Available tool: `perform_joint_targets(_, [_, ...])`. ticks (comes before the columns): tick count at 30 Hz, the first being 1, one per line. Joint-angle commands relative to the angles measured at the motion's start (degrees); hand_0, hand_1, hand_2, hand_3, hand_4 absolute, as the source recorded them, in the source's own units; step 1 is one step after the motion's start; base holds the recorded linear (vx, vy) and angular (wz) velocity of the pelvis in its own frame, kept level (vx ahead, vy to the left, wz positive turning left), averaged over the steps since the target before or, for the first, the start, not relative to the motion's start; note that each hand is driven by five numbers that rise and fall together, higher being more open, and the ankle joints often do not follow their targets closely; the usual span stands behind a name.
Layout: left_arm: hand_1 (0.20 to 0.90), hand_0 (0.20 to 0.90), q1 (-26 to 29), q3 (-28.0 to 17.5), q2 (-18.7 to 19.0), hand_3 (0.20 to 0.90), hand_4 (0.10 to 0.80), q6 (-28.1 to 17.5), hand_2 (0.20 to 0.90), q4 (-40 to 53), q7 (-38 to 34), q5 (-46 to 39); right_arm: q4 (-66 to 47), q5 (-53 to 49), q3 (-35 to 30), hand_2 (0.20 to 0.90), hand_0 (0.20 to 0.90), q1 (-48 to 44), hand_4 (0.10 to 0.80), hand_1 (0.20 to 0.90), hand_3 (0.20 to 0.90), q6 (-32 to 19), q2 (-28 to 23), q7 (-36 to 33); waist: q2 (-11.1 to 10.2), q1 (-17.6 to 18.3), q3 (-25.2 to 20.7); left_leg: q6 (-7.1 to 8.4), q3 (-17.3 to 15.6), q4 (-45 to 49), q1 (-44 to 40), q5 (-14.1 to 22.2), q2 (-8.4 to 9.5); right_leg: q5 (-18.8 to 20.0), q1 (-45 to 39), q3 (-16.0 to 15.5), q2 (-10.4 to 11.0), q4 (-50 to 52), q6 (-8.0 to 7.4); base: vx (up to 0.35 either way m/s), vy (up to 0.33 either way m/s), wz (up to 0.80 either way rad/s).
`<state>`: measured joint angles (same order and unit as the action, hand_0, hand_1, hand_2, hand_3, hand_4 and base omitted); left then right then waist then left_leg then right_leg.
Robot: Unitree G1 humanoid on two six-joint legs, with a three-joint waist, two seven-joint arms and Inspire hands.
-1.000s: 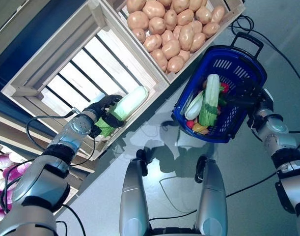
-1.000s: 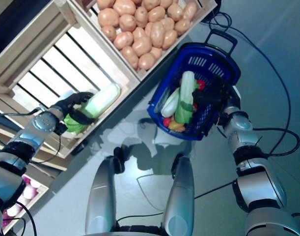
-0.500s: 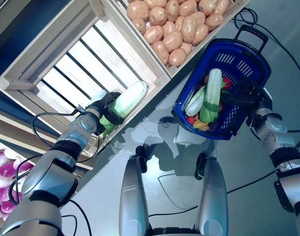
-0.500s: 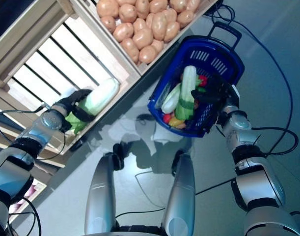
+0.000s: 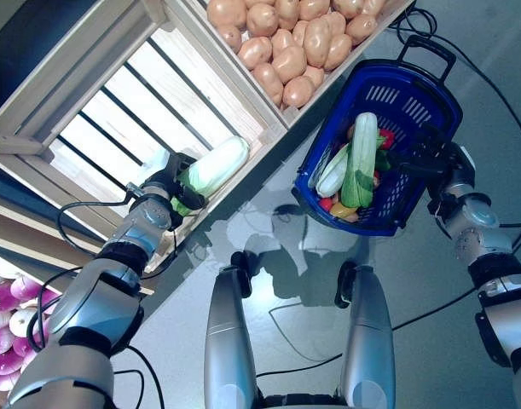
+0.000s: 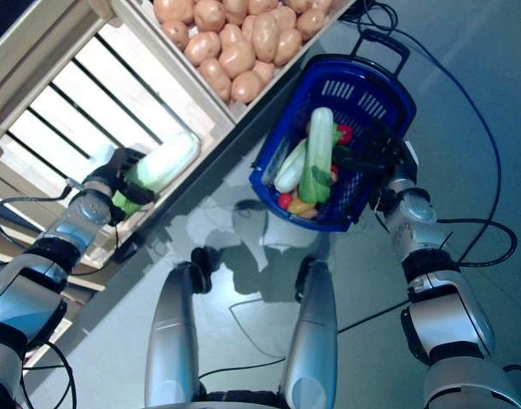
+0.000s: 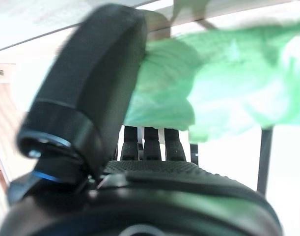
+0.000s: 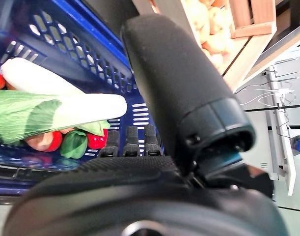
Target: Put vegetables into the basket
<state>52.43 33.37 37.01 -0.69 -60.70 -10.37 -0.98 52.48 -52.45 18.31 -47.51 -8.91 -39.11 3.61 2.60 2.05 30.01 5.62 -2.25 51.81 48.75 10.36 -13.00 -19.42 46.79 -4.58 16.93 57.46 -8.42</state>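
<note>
Left hand [image 5: 169, 189]: fingers curled round the cabbage [image 5: 212, 167], leafy end in the palm, for lifting clear of the crate [image 5: 89, 111].
Right hand [image 5: 431, 160]: fingers open at the basket [image 5: 413, 111] rim.

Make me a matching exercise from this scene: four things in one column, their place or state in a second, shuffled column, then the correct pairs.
Things:
1. cabbage
2. potatoes
3. basket
4. slatted crate

Places or states:
A. piled in the other wooden crate
B. gripped by the left hand
C. at the right hand, vegetables inside
D. cabbage inside, beside the potato crate

Pairs: 1-B, 2-A, 3-C, 4-D
</note>
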Motion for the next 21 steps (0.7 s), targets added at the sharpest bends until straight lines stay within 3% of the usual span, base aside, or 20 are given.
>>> perform_joint_targets(1, [0.3, 0.3, 0.54, -3.06, 4.23, 0.3, 0.4, 0.94, 0.3, -2.32, -4.84, -1.18, -5.97, -2.25, -4.69, 0.9, 0.9, -2.44, 0.8, 0.9, 0.9, -6.94, 1.08, -1.0, -1.76, -0.54, -0.44, 3.31, 1.3, -1.62, -6.59, 6.69, -2.25, 3.55, -2.97, 1.76, 3.13, -3.05, -0.05, 0.0, 0.0, 0.0])
perform_joint_targets(10, [0.3, 0.3, -2.69, -5.07, 5.1, 0.3, 0.4, -3.47, 0.3, 0.73, -4.29, -3.48, -9.11, -1.56, -4.01, 0.9, 0.9, 0.01, 0.8, 0.9, 0.9, -6.43, 2.39, -0.13, -1.84, -0.4, -4.33, 3.0, 0.0, -7.39, -13.68, 4.69, -2.06, 4.43, -10.08, 0.92, 2.62, -8.3, 0.27, 0.011, 0.013, 0.0])
perform_joint_targets(11, [0.3, 0.3, -3.47, -5.59, 5.33, 0.3, 0.4, -4.3, 0.3, 1.72, -4.49, -4.09, -9.98, -1.39, -3.94, 0.9, 0.9, 0.52, 0.8, 0.9, 0.9, -6.52, 2.71, -0.05, -1.86, -0.37, -5.16, 2.49, -0.46, -9.51, -14.66, 2.5, -1.9, 6.29, -11.15, 0.53, 2.47, -10.44, 0.86, -0.025, 0.03, -0.04])
perform_joint_targets(13, [0.3, 0.3, -4.55, -6.43, 5.4, 0.3, 0.4, -4.92, 0.3, 3.13, -4.65, -5.07, -11.53, -0.93, -4.0, 0.9, 0.9, 1.36, 0.8, 0.9, 0.9, -6.38, 3.18, -0.39, -1.95, -0.38, -6.16, 2.39, -0.83, -11.36, -16.76, 1.9, -1.82, 6.68, -13.29, 0.11, 2.46, -12.16, 0.89, 0.028, 0.031, -0.04])
perform_joint_targets(21, [0.3, 0.3, -13.99, -12.53, 3.31, 0.3, 0.4, -9.47, 0.3, 14.5, -5.81, -7.09, -21.55, 0.79, -6.49, 0.9, 0.9, 9.06, 0.8, 0.9, 0.9, -6.32, 8.36, -2.25, -2.63, -1.47, -11.63, 1.51, -1.78, -22.68, -28.7, -1.27, -0.15, 9.55, -25.64, -3.85, 2.19, -23.78, 0.55, 0.113, 0.014, 0.03])
